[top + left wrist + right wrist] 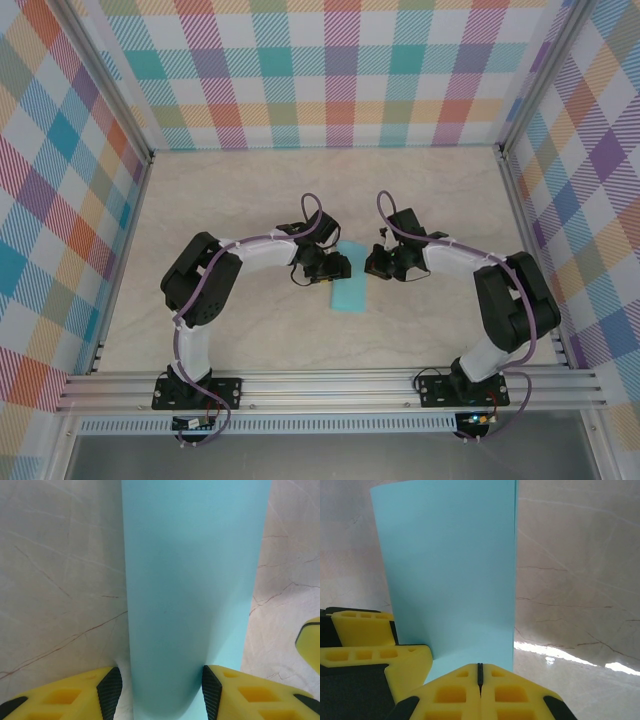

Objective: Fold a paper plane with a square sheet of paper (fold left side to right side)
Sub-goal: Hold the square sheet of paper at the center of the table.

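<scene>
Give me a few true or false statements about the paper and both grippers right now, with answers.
1. The turquoise paper lies between the two grippers. True.
2. The right gripper has its fingers pressed together. True.
3. The left gripper is fully shut. False: its fingers stand apart, the folded paper's rounded bend between them.
4. The paper is crumpled into a ball. False: it is a smooth, narrow strip.
5. The paper rests on a marbled table. True.

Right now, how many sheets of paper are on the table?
1. The turquoise sheet of paper lies mid-table between the left gripper and the right gripper, folded into a narrow strip. A second sheet hidden beneath it cannot be excluded.
</scene>
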You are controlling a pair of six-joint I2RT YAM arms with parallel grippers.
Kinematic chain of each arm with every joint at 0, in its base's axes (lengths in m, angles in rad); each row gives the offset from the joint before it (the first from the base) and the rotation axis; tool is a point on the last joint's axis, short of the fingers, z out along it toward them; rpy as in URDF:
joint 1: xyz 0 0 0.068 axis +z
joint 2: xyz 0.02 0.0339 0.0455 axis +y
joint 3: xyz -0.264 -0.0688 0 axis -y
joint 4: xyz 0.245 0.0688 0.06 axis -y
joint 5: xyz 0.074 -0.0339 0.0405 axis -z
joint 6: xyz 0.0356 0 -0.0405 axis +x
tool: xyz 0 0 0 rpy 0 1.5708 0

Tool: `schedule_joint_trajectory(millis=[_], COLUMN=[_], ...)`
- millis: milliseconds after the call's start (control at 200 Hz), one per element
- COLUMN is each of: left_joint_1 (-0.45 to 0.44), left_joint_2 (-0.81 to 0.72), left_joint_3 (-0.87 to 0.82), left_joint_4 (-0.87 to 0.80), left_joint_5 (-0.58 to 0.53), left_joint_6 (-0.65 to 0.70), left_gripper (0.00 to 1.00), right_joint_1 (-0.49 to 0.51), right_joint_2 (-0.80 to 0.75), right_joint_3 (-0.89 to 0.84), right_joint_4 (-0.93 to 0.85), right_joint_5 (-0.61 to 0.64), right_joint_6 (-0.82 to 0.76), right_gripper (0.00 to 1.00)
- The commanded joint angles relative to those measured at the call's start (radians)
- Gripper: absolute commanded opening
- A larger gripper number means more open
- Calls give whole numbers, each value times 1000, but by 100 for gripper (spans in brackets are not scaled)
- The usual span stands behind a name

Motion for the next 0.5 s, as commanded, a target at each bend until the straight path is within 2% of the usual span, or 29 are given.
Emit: schedule_joint_trajectory(millis=[0,495], left_joint_1=[-8,-8], left_joint_2=[53,45], left_joint_3=[-27,-32], left_joint_4=[-94,-94], left_joint_5=[-65,-68], left_joint_6=[14,17], left_gripper=[51,51], right_joint_1=[12,25], right_joint_2=[30,112], right_joint_3=[11,28], right_joint_4=[11,-15], right_joint_5=[-22,-8], right_joint_6=[14,4], right_gripper=[4,4])
